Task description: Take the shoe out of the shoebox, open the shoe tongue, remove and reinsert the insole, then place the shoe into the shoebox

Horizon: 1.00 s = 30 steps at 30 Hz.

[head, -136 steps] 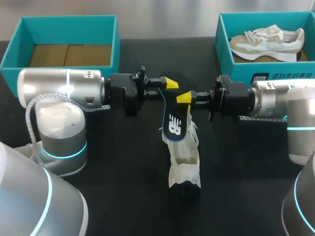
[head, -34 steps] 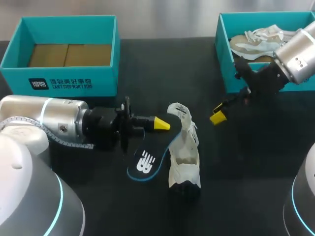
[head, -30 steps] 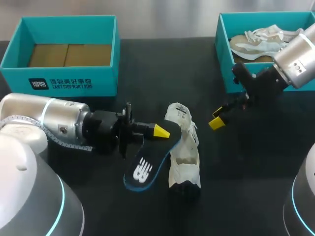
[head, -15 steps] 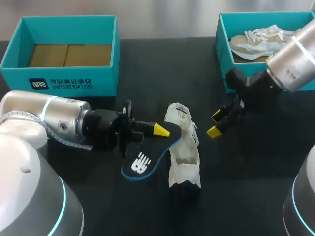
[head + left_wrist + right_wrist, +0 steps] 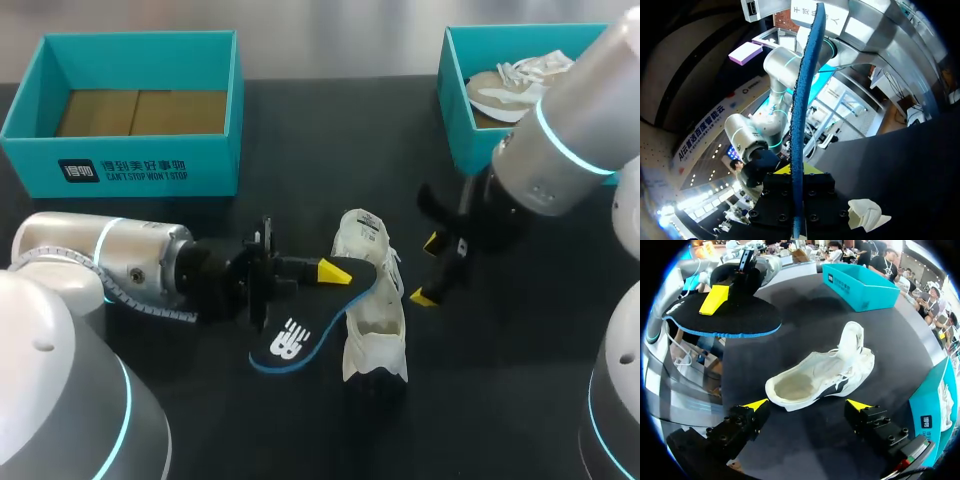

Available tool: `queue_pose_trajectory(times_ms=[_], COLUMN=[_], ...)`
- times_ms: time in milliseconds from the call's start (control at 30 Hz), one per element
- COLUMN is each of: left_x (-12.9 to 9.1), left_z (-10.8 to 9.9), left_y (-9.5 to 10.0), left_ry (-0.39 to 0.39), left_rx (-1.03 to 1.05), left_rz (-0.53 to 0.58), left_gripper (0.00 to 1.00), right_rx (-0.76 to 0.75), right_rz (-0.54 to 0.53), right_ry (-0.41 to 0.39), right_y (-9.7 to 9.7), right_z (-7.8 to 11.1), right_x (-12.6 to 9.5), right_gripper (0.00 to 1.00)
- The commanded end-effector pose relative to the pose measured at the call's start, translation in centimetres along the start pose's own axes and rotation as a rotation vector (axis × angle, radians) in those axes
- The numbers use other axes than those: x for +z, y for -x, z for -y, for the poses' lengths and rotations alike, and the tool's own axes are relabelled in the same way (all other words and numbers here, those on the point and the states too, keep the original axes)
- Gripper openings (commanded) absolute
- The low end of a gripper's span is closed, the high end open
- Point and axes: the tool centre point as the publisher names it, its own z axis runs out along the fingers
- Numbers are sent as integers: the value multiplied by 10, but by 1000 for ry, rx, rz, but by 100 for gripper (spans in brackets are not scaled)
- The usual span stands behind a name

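- Pinched in the left claw (image 5: 334,272), one finger above and one below: black, blue-edged insole (image 5: 292,342). Seen edge-on between the fingers in the left wrist view.
- At mid-bench (image 5: 320,140): white shoe (image 5: 372,300), upright on its sole. Long axis running from the far edge toward the near edge, tongue (image 5: 362,228) raised toward the far end, mouth open upward.
- Key relation: insole just left of the shoe and slanted. Gripped end up by the shoe's left flank beside the mouth, free end trailing toward the near-left corner.
- Clearly off the shoe's long axis. Judged to need swinging into line before sliding down into the mouth.
- Cannot tell whether insole and shoe touch.
- Nearer with the part that matters: left arm, right beside the shoe.
- Right claw (image 5: 428,270) spread, gripping nothing, just right of the shoe.
- In the right wrist view: shoe ahead of that claw, lying between the lines of its two tips, untouched. Heel end nearer one tip.
- Judged well placed to steady the shoe while the insole goes in.
- Far-left corner: left shoebox (image 5: 140,170), cardboard floor showing.
- Far-right corner: right shoebox (image 5: 458,85) with a second sneaker (image 5: 500,90) inside.
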Motion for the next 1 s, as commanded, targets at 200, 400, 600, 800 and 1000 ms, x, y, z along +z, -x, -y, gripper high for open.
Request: queue_pose_trajectory(times_ms=[200, 400, 600, 800, 1000], left_x=[9, 15, 22, 22, 20], left_z=[-7, -8, -3, -3, -9], left_y=[-15, -25, -37, -37, -41], left_ry=[-16, -47, -66, -66, -60], left_rx=[-63, -110, -206, -206, -225], left_rz=[-5, 16, 20, 20, 39], left_gripper=[0, 0, 0, 0, 0], right_rx=[-121, -171, -209, -209, -247], right_rz=[149, 151, 138, 138, 122], right_ry=[-129, -120, -131, -131, -148], right_y=[-15, -18, -16, -16, -18], right_z=[-1, 4, 12, 12, 11], right_x=[25, 36, 51, 51, 62], right_gripper=[100, 100, 100, 100, 100])
